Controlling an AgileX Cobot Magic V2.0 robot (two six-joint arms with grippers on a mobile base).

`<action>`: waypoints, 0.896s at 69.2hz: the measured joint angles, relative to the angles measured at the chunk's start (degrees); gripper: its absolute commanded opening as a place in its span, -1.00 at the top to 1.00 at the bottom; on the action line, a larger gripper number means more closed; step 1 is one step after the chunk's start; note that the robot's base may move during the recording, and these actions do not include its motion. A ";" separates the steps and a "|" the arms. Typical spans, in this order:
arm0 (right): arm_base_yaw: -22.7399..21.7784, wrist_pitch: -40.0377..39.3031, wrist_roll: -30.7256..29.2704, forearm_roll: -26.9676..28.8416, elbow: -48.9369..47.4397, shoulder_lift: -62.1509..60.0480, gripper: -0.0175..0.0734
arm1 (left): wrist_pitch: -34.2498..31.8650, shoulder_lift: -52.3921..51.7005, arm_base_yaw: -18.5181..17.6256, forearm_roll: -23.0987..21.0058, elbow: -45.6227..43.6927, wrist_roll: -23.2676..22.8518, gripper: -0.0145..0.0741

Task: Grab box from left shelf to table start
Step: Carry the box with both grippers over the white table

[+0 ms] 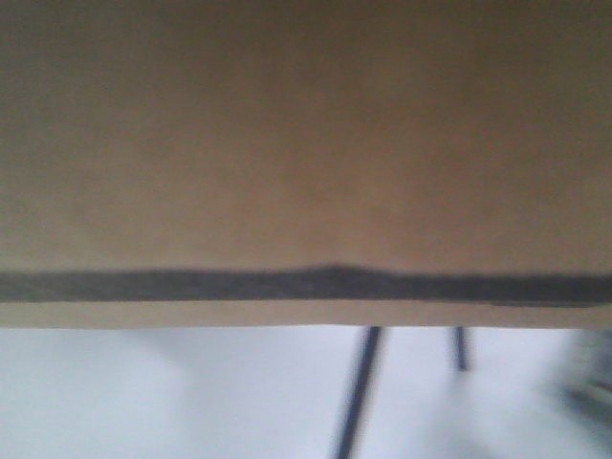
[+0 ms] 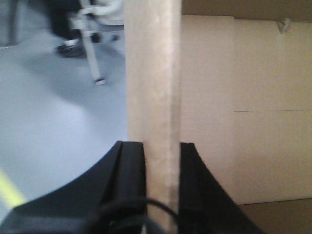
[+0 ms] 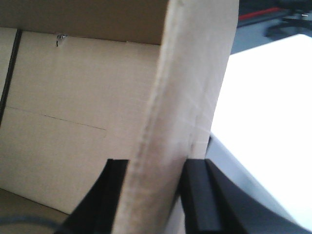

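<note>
Between the black fingers (image 2: 127, 168) of the left gripper (image 2: 158, 146) stands one upright wall of the large brown corrugated cardboard box (image 2: 151, 73), and they are clamped hard on it, one pad on each face of the board. To the inner side of that gripper, the pale bare inside of the box runs away, with a thin crease line across it. To its outer side lies grey-blue floor (image 2: 58, 122), with a metal chair leg on a castor (image 2: 95, 63) well off and a yellow floor stripe (image 2: 9, 192) down by the gripper's base.

Over on the right gripper (image 3: 156, 163) it's the same story: black fingers (image 3: 197, 195) pressed on either face of the opposite wall (image 3: 195, 73), which leans a little in this view. Inward of it is plain box interior. Outward is a bright white flat surface (image 3: 273, 122), close beside the gripper. Both arms reach in over the box's rim with their fingers pointing down along the walls.

From the front camera, the box (image 1: 306, 143) fills nearly everything, right up against the lens. A dark printed band (image 1: 306, 285) runs along near its lower edge, too blurred for any lettering to be read. Below that edge show pale floor and two thin dark legs (image 1: 359, 392).
</note>
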 measured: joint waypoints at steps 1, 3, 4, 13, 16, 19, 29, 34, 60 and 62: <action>0.00 0.00 0.00 0.00 0.00 0.00 0.57 | 0.00 0.00 0.00 0.00 0.00 0.00 0.88; 0.00 0.00 0.00 0.00 0.00 0.00 0.57 | 0.00 0.00 0.00 0.00 0.00 0.00 0.88; 0.00 0.00 0.00 0.00 0.00 0.00 0.57 | 0.00 0.00 0.00 0.00 0.00 0.00 0.88; 0.00 0.00 0.00 0.00 0.00 0.00 0.57 | 0.00 0.00 0.00 0.00 0.00 0.00 0.88; 0.00 0.00 0.00 0.00 0.00 0.00 0.57 | 0.00 0.00 0.00 0.00 0.00 0.00 0.88; 0.00 0.00 0.00 0.00 0.00 0.00 0.57 | 0.00 0.00 0.00 0.00 0.00 0.00 0.88; 0.00 0.00 0.00 0.00 0.00 0.00 0.57 | 0.00 0.00 0.00 0.00 0.00 0.00 0.88; 0.00 0.00 0.00 0.00 0.00 0.00 0.57 | 0.00 0.00 0.00 -0.11 0.00 0.00 0.88; 0.00 0.00 0.00 0.00 0.00 0.00 0.57 | 0.00 0.00 0.00 -0.19 0.00 0.00 0.88; 0.00 0.00 0.00 0.00 0.00 0.00 0.57 | 0.00 0.00 0.00 -0.19 0.00 0.00 0.88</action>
